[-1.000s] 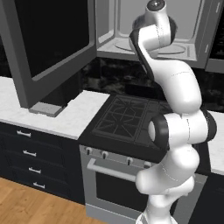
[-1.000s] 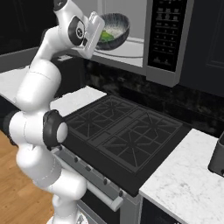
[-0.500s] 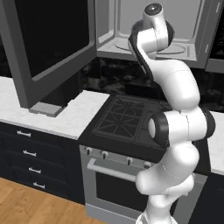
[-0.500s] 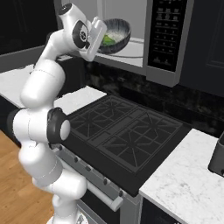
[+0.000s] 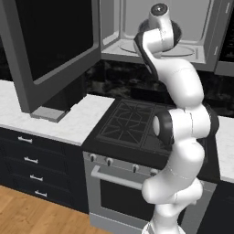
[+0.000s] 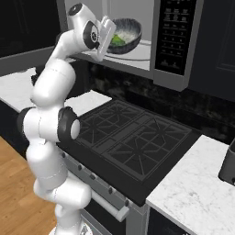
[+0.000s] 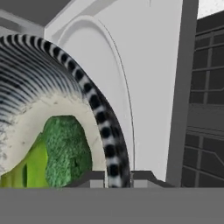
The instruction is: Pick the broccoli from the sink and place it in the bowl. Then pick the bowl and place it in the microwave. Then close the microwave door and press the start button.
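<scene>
Reaching high in the left base view, the white arm [image 5: 180, 105] stretches up from the lower right into the open microwave [image 5: 155, 32], and its wrist blocks the claw from this side, so the fingers' setting can't be read here. Off to the claw's left, the microwave door [image 5: 50, 50] hangs swung wide open over the pale counter [image 5: 68, 123]. Below the claw sits the black stove [image 5: 137, 125].

Over to the right base view: the claw [image 6: 109, 33] is up at the mouth of the cavity, and the bowl [image 6: 123, 35] sits right against it on its far side, inside the microwave and just above the cavity floor. Green shows inside the bowl, that's the broccoli [image 6: 117, 40], lying on the side nearest the claw. The keypad panel [image 6: 174, 36] stands beyond the bowl, to its right.

Now the hand view: the fingertips [image 7: 94, 177] sit one either side of the bowl's rim, close in on it, pinching the wall between them. The broccoli fills the bowl's speckled inside just left of the near finger. The turntable's curved edge [image 7: 118, 78] arcs across the pale floor beyond the rim.
</scene>
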